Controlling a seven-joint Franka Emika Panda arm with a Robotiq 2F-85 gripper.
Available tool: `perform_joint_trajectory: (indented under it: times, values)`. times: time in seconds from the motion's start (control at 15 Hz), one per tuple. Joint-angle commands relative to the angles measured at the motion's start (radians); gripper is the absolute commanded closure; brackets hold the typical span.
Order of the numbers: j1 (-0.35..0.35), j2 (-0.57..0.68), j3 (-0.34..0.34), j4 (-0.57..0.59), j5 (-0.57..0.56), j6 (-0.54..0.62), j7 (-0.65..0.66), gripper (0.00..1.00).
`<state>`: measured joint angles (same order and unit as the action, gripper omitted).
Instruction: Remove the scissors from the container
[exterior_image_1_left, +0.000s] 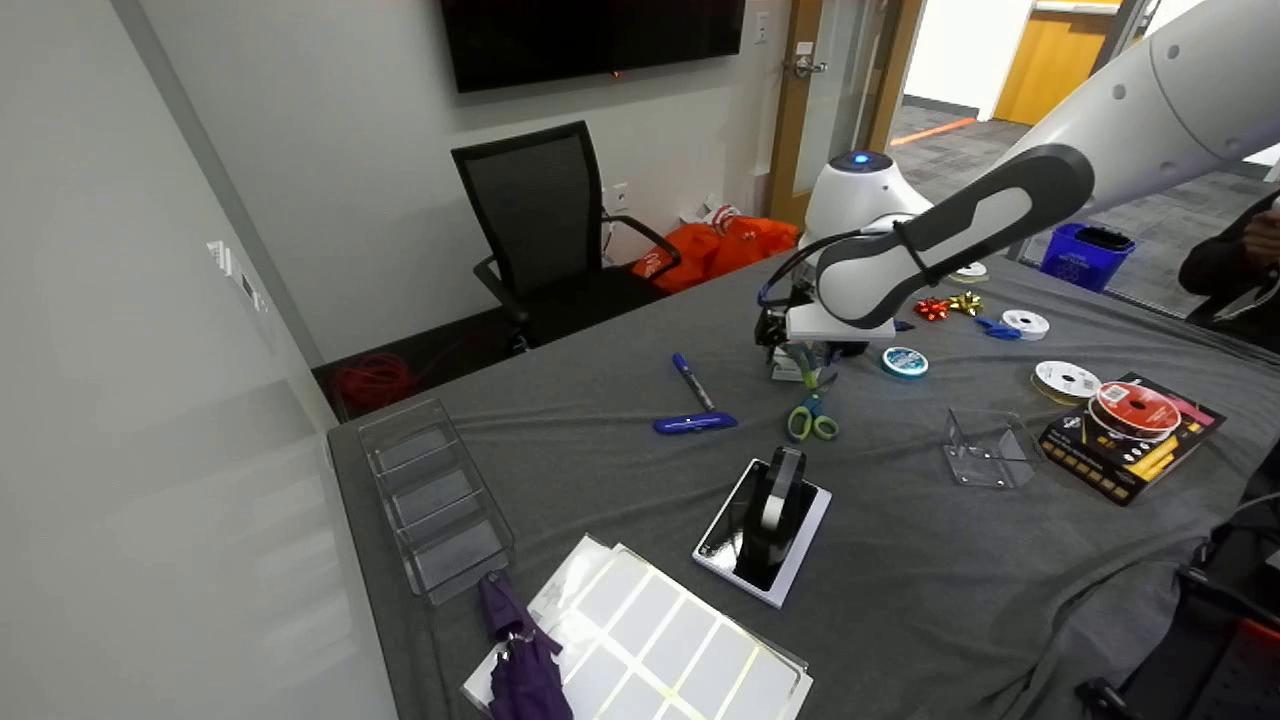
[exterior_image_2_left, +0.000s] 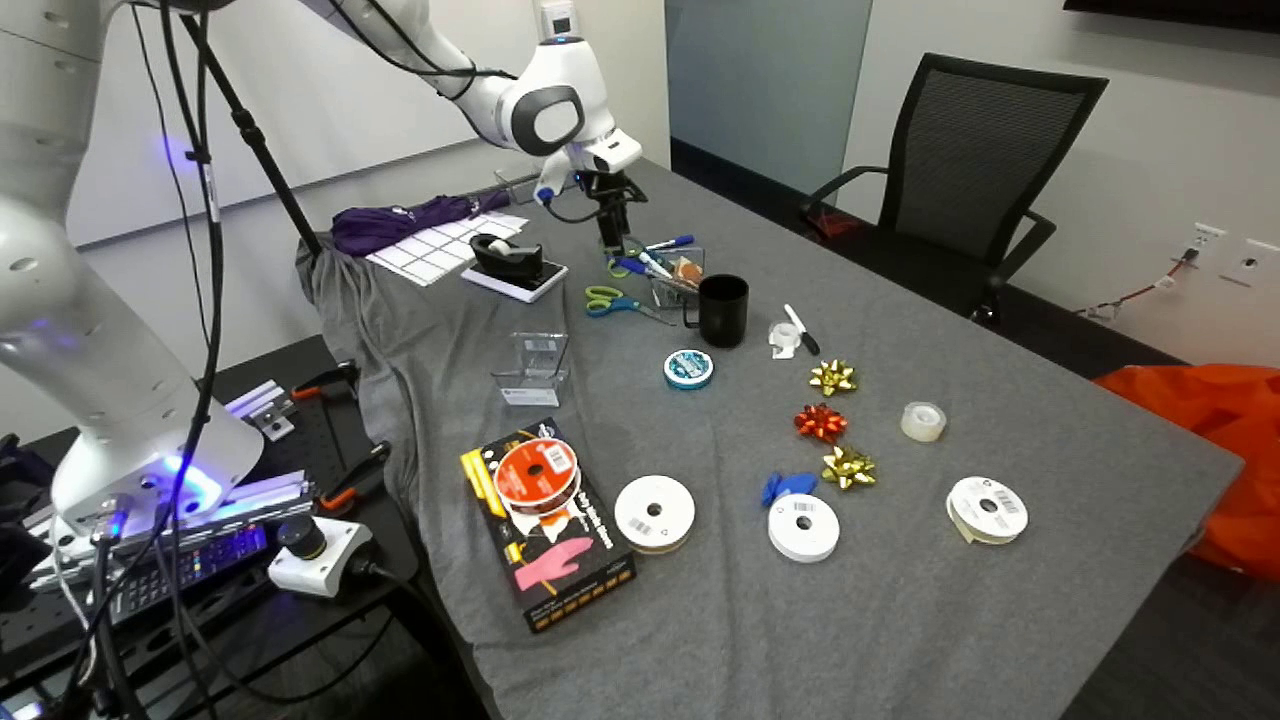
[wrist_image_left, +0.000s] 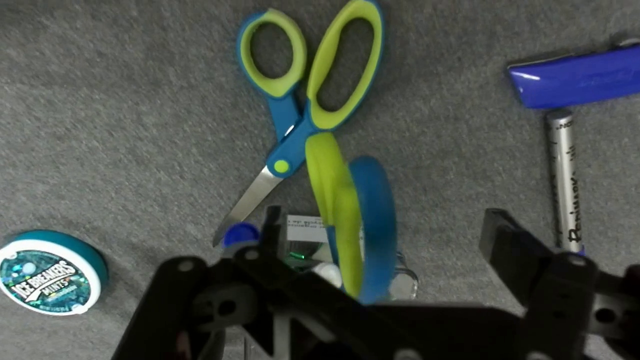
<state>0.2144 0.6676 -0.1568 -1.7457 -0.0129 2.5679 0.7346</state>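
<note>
The scissors (wrist_image_left: 340, 210) stand handles-up in the clear container (exterior_image_2_left: 668, 296), and in the wrist view their green-and-blue handles show between the fingers of the gripper (wrist_image_left: 384, 215), which are spread wide and clamp nothing. The handles lie off centre, nearer the finger at the left of that view, with a broader strip of grey tablecloth (wrist_image_left: 440, 210) showing on the other side; whether they reach as deep as the pads I cannot tell. Their long axis runs roughly top to bottom there, across the line joining the fingertips, so closing should pinch them from the sides with little wrist turn needed. A slight shift toward the left of that view would, I judge, even the gaps; without it, one finger would probably touch first and tip them. The blades are hidden, so how deep they sit cannot be told. Just outside that nearer finger shows a blue cap (wrist_image_left: 241, 233), which a careless shift or descent could bump. Beyond the handles, a second pair (wrist_image_left: 292, 150) lies flat on the cloth, close enough to be mistaken for the target. A black mug (exterior_image_2_left: 722, 312) stands just beside the container, so a straight upward draw seems safest. Farther out lie a mint tin (wrist_image_left: 52, 272) and a silver marker (wrist_image_left: 565, 185), neither likely to hinder the lift.
</note>
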Motion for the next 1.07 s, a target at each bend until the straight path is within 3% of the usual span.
perform_joint_trajectory:
  times: [0.0, 0.13, 0.2, 0.33, 0.93, 1.0]
  values:
    - [0.006, 0.02, -0.001, 0.008, -0.006, 0.005, 0.015, 0.0]
    - [0.008, 0.025, -0.002, 0.012, -0.007, 0.002, 0.017, 0.0]
    - [0.006, 0.029, 0.0, 0.014, -0.005, 0.003, 0.014, 0.25]
    - [0.007, 0.034, -0.002, 0.018, -0.003, 0.008, 0.019, 0.34]
    - [0.012, 0.031, -0.006, 0.02, -0.008, 0.007, 0.055, 0.99]
    - [0.012, 0.03, -0.006, 0.021, -0.008, 0.004, 0.056, 1.0]
